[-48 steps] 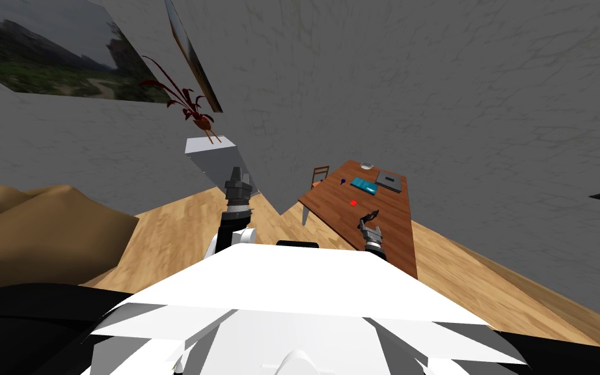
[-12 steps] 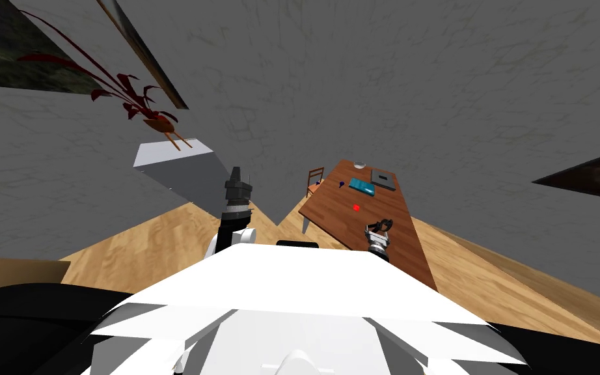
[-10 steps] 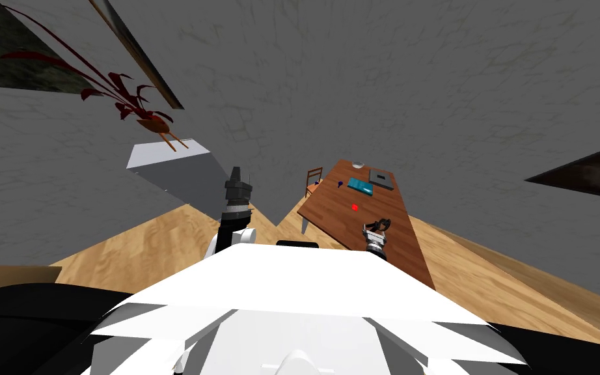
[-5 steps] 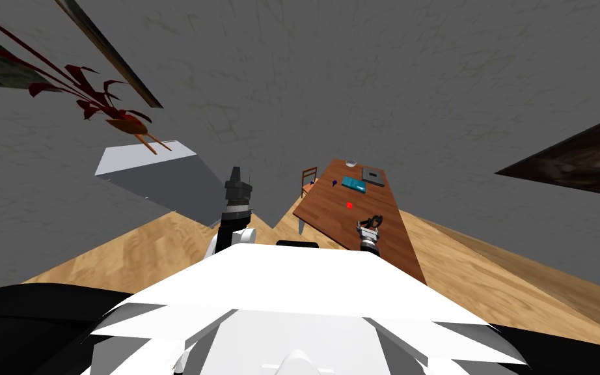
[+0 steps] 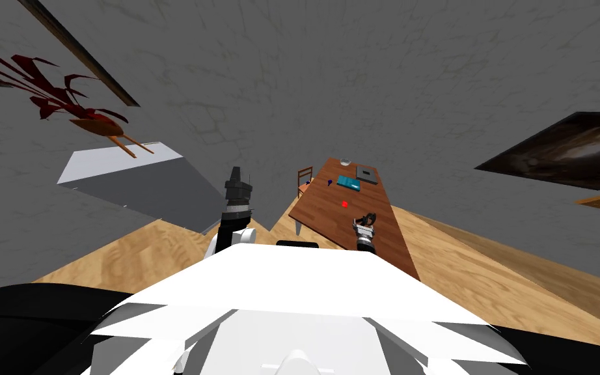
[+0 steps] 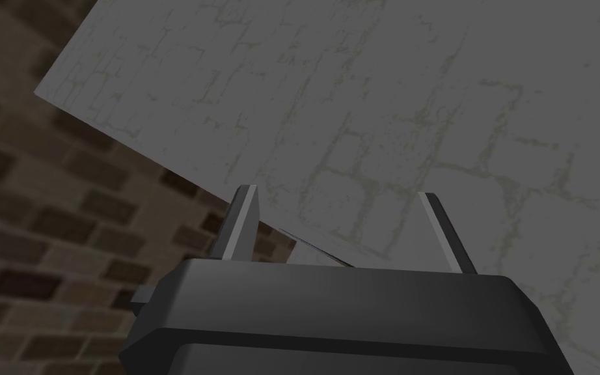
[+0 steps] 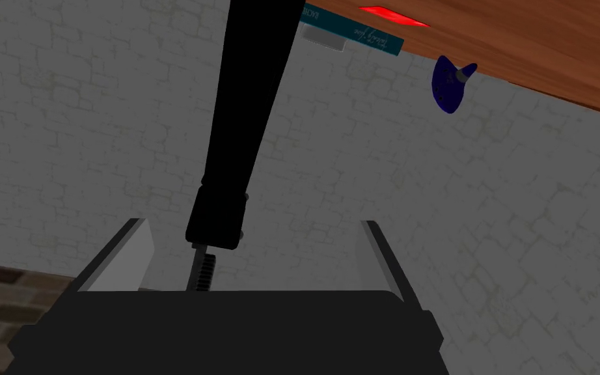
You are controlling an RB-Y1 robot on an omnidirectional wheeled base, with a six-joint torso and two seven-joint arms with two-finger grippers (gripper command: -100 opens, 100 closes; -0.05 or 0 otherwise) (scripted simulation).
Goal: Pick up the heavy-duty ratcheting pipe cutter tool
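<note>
L gripper (image 6: 338, 193) idle, fingers apart, raised left of table (image 5: 321, 208). R gripper (image 5: 362, 226) over table's near end: fingers apart w/ black pipe cutter (image 7: 246, 97) between them, nearer one finger, not squeezed. Risk: lifting unclamped, cutter slips out, drops toward red item (image 5: 344, 204) farther on.

Table (image 5: 323, 209) — teal book (image 5: 349, 183), chair (image 5: 304, 175).

The brown counter (image 5: 321, 203) bears a black pipe cutter (image 5: 365, 218) toward its near end and a red block (image 5: 344, 204) at the middle. Beyond lie a teal book (image 5: 349, 183) with a small blue thing (image 5: 329, 182) beside it, a grey case (image 5: 366, 173), and farthest a pale bowl (image 5: 345, 161).
</note>
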